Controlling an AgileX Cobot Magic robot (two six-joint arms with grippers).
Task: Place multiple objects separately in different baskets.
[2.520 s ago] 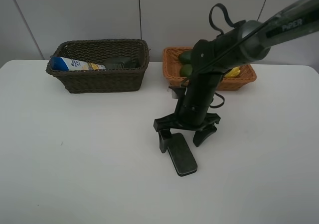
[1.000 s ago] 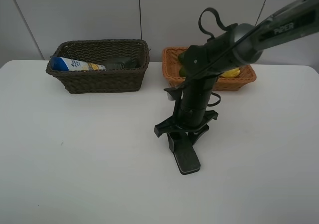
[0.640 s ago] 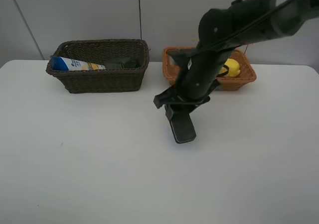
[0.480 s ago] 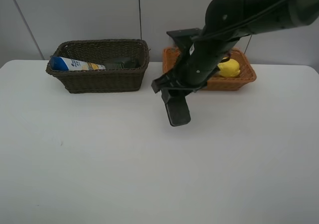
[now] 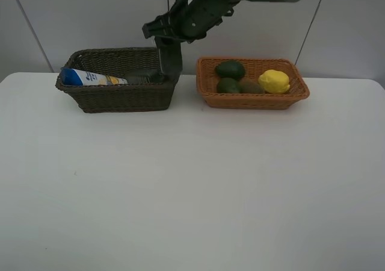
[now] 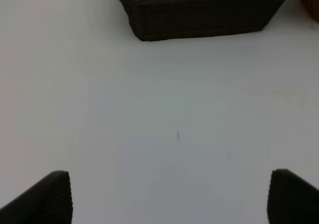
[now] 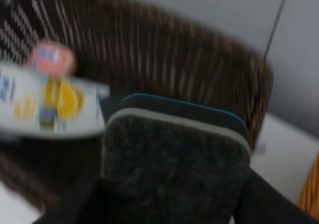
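My right gripper [image 5: 168,37] is shut on the black flat eraser [image 5: 171,62], which hangs upright over the right end of the dark brown basket [image 5: 114,96]. In the right wrist view the eraser [image 7: 174,164] fills the middle, with the basket's woven wall [image 7: 149,55] behind it. A white blue-capped bottle [image 5: 90,77] lies in that basket, and a dark object [image 5: 143,75] rests beside it. The orange basket [image 5: 252,100] holds an avocado [image 5: 230,70], a lime [image 5: 227,86], a kiwi [image 5: 250,88] and a lemon [image 5: 274,81]. My left gripper [image 6: 169,186] stands open over bare table.
The white table [image 5: 192,186] spreads in front of both baskets. A grey wall stands close behind them. In the left wrist view the dark basket [image 6: 199,17] sits ahead and a sliver of the orange basket [image 6: 313,0] shows at the edge.
My right gripper closed on the eraser on the table, lifted it and carried it up and left to the dark basket's right end. The orange basket's fruit is uncovered now.
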